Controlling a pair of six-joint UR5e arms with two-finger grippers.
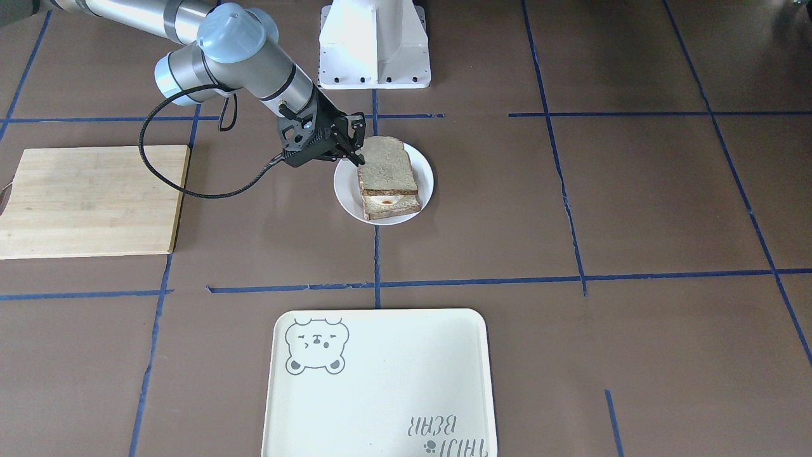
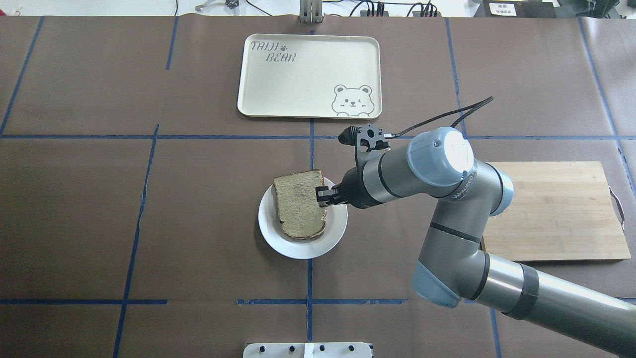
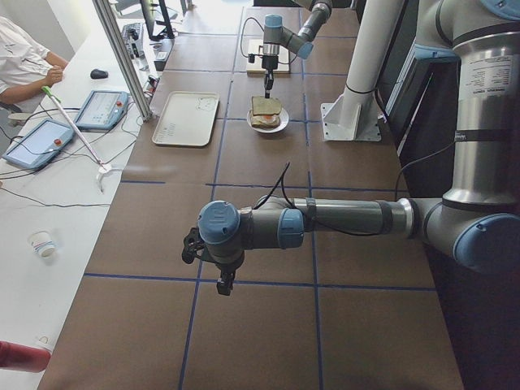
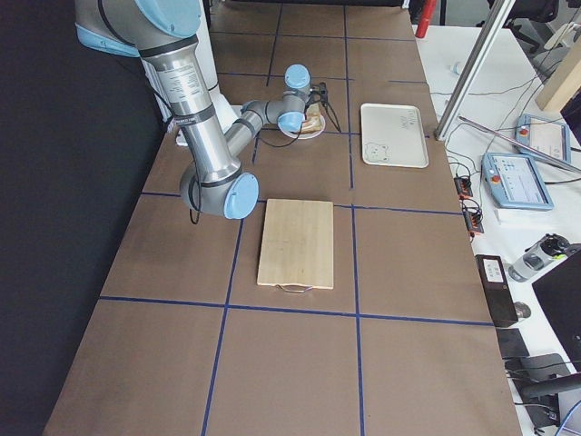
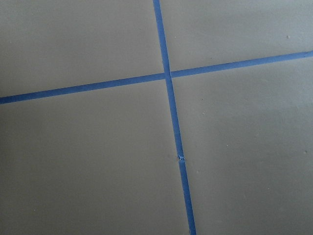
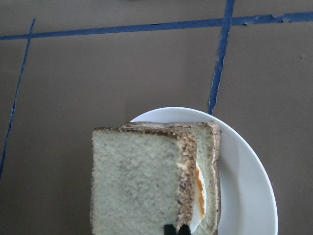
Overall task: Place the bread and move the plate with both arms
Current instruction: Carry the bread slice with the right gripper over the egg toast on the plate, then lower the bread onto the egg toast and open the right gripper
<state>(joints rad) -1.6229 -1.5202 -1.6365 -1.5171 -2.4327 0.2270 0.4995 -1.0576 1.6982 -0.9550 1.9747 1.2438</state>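
The plain bread [image 1: 386, 166] [image 2: 298, 204] [image 6: 137, 186] is held by its crust edge in my right gripper [image 1: 356, 152] [image 2: 320, 195] [image 6: 176, 229], which is shut on it. It lies over an egg-topped slice [image 1: 390, 204] [image 6: 203, 191] on the small white plate [image 1: 426, 178] [image 2: 298, 248] [image 6: 249, 196], offset so the lower slice's edge and egg show. My left gripper [image 3: 223, 284] shows only in the exterior left view, hovering over bare table far from the plate; I cannot tell whether it is open or shut.
The cream bear tray [image 1: 380, 381] [image 2: 308, 74] lies beyond the plate, away from the robot. A wooden cutting board [image 1: 89, 200] [image 2: 551, 209] lies on my right side. The white robot base [image 1: 374, 44] stands behind the plate.
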